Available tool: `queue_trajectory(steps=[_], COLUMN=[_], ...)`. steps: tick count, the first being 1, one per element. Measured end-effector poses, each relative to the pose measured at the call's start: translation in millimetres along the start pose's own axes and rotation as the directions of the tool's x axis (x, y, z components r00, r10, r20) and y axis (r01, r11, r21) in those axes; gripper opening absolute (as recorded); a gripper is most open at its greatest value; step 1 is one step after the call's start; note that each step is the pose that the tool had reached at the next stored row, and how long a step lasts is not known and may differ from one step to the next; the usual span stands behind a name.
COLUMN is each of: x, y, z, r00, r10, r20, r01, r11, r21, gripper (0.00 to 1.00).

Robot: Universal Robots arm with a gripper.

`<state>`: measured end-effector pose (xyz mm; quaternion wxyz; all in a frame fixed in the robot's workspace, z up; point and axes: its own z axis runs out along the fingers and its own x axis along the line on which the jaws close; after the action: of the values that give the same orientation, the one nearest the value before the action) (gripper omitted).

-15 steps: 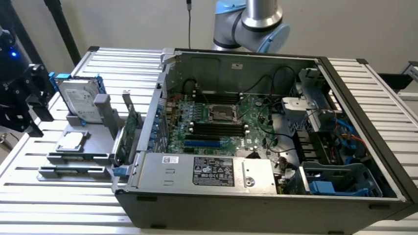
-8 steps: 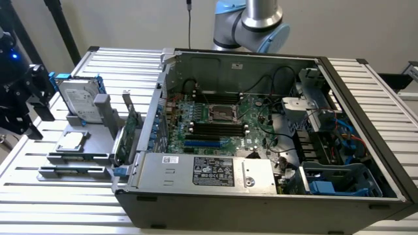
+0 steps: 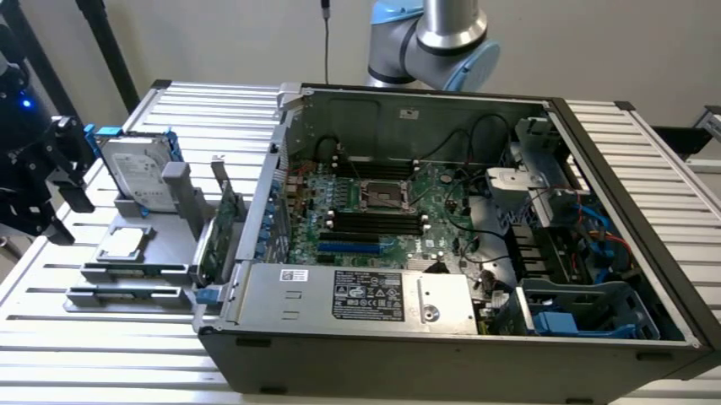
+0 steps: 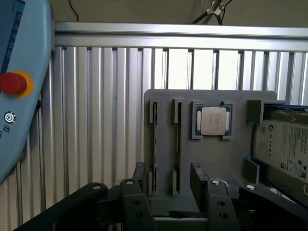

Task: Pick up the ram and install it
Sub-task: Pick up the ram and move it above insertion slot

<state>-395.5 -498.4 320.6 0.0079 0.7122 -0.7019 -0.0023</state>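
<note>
The ram point(image 4: 155, 144) is a thin dark stick standing on edge in a slot of the grey holder point(image 4: 211, 159). A second slot point(image 4: 177, 144) beside it holds a similar dark strip. My gripper point(image 4: 168, 182) hovers over the holder's end of these slots. It is open, one black finger point(image 4: 139, 178) on each side, with nothing between them. In the exterior view the gripper point(image 3: 59, 198) is at the far left, beside the holder point(image 3: 130, 274). The motherboard's long black slots point(image 3: 377, 224) lie inside the open computer case point(image 3: 451, 346).
On the holder also sit a processor chip point(image 4: 212, 120) and a hard drive point(image 4: 286, 149). A green expansion card point(image 3: 229, 224) stands between holder and case. A light-blue pendant with a red button point(image 4: 12, 83) lies beside the holder. The table point(image 3: 101, 371) is ribbed aluminium.
</note>
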Motion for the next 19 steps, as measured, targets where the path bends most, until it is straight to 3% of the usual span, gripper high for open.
queue_trajectory(steps=[7, 13, 19], x=[1.9, 10.3, 12.4], y=[0.1, 0.2, -0.2], z=[0.3, 1.4, 11.7], r00=[1.0000, 1.0000, 1.0000], r10=[0.000, 0.000, 0.000], r20=[0.0000, 0.0001, 0.0001], r01=[0.000, 0.000, 0.000], r11=[1.0000, 1.0000, 1.0000], r21=[0.0001, 0.0001, 0.0001], gripper=[0.50, 0.50, 0.50])
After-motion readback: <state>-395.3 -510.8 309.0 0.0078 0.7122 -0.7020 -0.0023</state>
